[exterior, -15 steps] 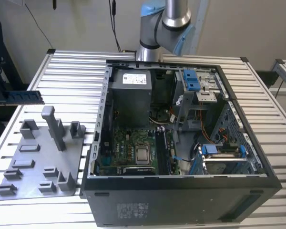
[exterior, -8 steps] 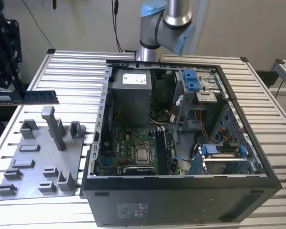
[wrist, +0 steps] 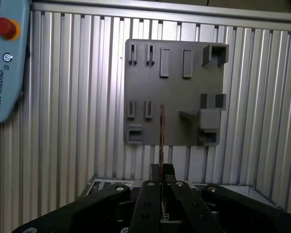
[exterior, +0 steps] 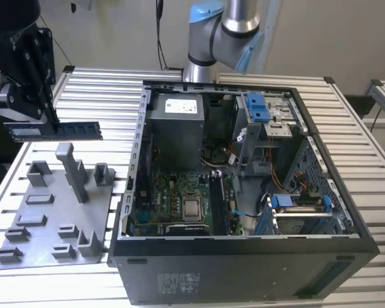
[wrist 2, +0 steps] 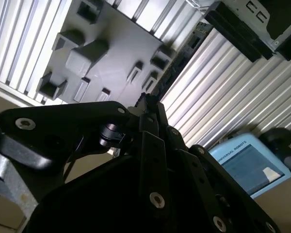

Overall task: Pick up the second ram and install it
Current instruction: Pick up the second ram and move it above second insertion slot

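Observation:
In the exterior view, my gripper [exterior: 52, 119] hangs at the far left, shut on the second ram [exterior: 54, 131], a long dark stick held level in the air. It is above the grey plastic tray [exterior: 51, 212] and clear of it. The first wrist view has the ram [wrist: 161, 133] edge-on, sticking out past the fingertips [wrist: 155, 170] over the tray [wrist: 174, 92]. In the second wrist view the ram [wrist 2: 177, 65] runs out from the gripper [wrist 2: 148, 104] as a thin dark strip beside the tray [wrist 2: 106, 58].
The open computer case [exterior: 333, 256] lies to the exterior view's right of the tray, with the motherboard [exterior: 179, 199] and its long black slots [exterior: 221, 202] inside. The arm's base [exterior: 218, 38] stands behind the case. A blue teach pendant [wrist: 5, 63] lies on the slatted table [exterior: 96, 90].

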Controlling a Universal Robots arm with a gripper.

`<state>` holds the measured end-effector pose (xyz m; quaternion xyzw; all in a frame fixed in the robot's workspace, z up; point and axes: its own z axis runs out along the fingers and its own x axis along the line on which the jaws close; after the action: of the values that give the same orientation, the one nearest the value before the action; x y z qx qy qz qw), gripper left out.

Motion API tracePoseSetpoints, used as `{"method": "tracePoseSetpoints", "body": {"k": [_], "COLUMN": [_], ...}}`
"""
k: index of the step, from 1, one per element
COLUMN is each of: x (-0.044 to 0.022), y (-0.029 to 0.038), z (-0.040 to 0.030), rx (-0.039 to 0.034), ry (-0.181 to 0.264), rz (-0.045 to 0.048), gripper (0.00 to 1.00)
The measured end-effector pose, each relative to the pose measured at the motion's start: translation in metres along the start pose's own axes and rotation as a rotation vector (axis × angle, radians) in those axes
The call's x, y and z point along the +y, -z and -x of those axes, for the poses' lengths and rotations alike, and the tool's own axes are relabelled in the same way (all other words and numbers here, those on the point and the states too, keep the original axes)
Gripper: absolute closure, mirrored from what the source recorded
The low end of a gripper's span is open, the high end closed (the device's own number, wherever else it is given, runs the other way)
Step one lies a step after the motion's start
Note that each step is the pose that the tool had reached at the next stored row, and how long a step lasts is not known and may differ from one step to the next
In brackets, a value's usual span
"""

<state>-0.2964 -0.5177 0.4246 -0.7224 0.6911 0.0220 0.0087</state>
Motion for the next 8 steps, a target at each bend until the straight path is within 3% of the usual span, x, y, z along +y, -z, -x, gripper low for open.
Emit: {"method": "tracePoseSetpoints", "body": {"k": [8], "x": [-0.0360], "y": [0.0007], "z": [-0.0015], "rx": [0.0000], "ry": [0.000], "rz": [0.0000], "gripper": [0.86]}}
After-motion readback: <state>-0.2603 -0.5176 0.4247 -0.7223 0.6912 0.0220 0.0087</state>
